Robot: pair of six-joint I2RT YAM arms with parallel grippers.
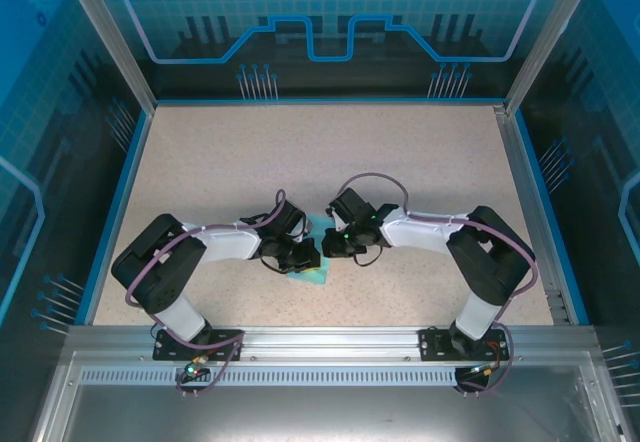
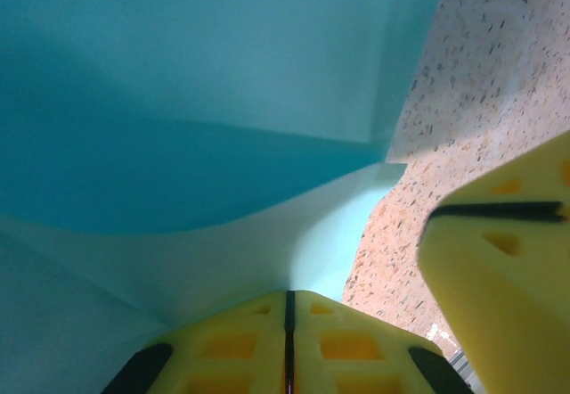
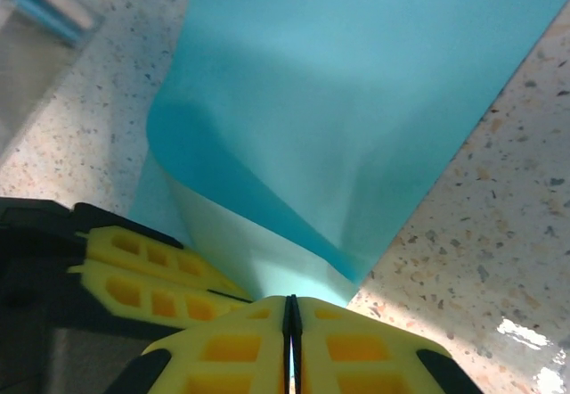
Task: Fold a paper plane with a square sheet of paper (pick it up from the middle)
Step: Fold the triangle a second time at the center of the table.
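1 sheet (image 1: 314, 276) (curled), long axis near-far

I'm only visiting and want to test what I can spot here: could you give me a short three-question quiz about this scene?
1. Which colour is the square sheet of paper? A) red B) light cyan C) white
2. True or false: the square sheet of paper lies flat, untouched by either arm.
3. Fill in: the left jaws stand ____ on the paper.
Key: 1 B. 2 False: it curves upward, pinched by the left arm. 3 shut.
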